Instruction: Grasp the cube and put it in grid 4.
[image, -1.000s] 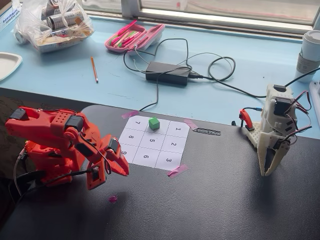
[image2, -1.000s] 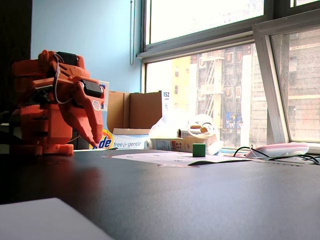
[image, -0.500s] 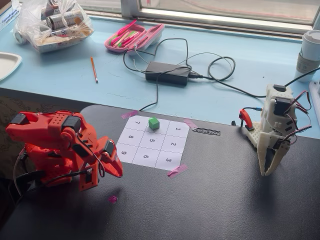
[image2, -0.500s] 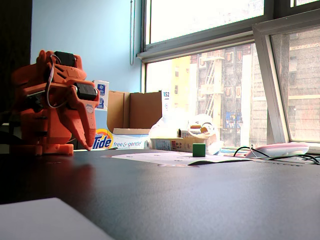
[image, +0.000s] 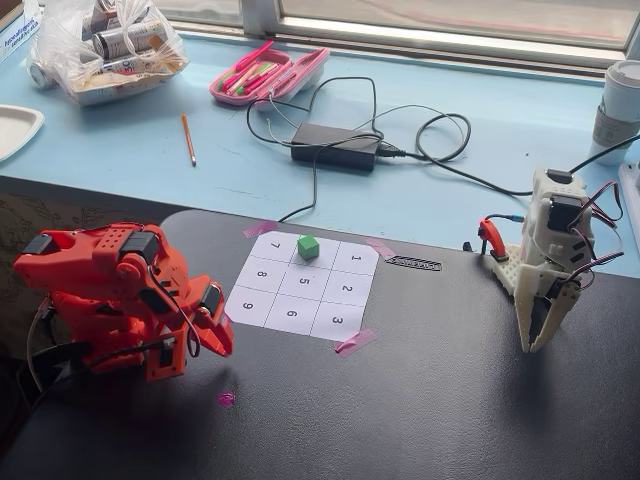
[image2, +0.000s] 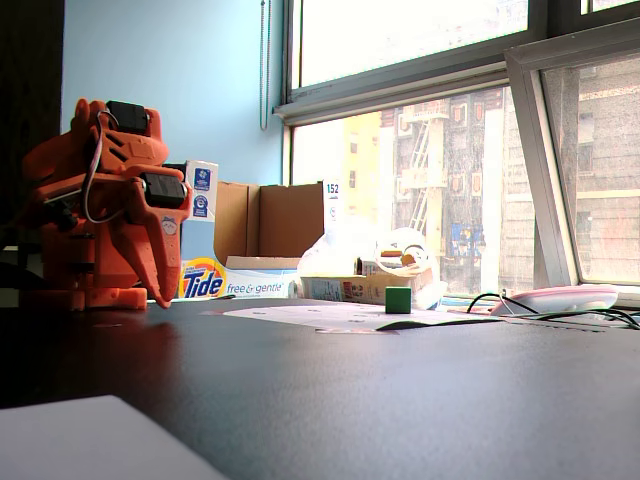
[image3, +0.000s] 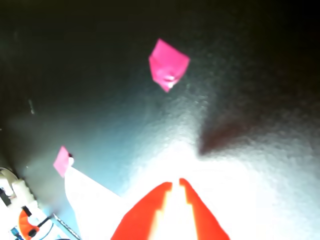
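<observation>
Cube (image: 308, 247) resting on grid 4 (image: 303, 254) at sheet's far side, ungripped. Tool (image: 215, 335) pressed together, parked left on tabletop (image: 420, 400). Looks placed already; next probably nothing.

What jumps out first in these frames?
The folded orange arm at the left of a fixed view, its gripper hanging over the black table. Then the green cube on the numbered grid sheet, resting in the cell between 7 and 1, far from the gripper.
</observation>
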